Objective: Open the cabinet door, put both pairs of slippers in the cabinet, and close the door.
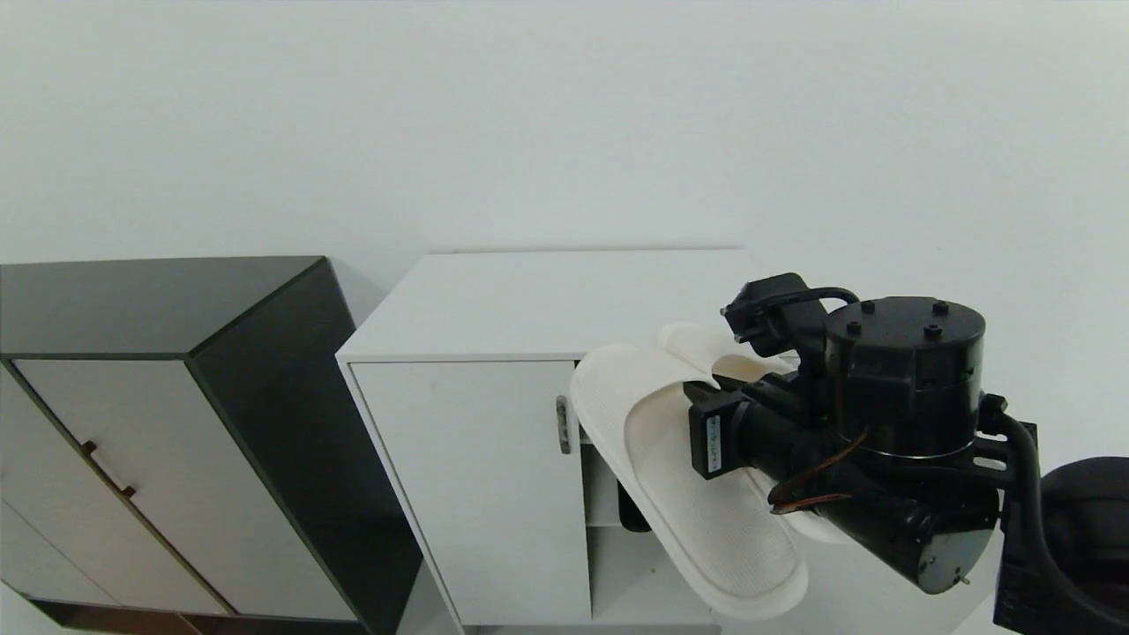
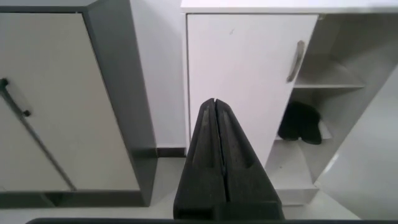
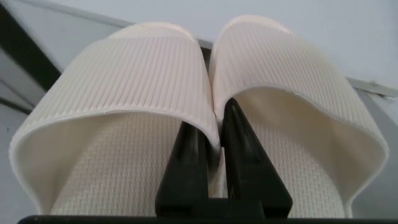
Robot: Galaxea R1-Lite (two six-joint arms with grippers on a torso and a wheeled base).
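While the left gripper [image 2: 215,104] sits closed, the right gripper [image 3: 216,124] clamps cream slippers [image 3: 143,74].

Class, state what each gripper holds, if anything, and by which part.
The right gripper holds the pair of cream slippers, pinching their touching inner strap edges together, one finger inside each slipper. The left gripper is shut on nothing.

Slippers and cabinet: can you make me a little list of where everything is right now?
cream slippers: a pair, held up in front of the white cabinet
right gripper: shut on the cream slippers, pinching their inner edges together
left gripper: shut, holding nothing
white cabinet: left door closed, right side open
black slippers: on a shelf inside the white cabinet
dark cabinet: stands beside the white cabinet
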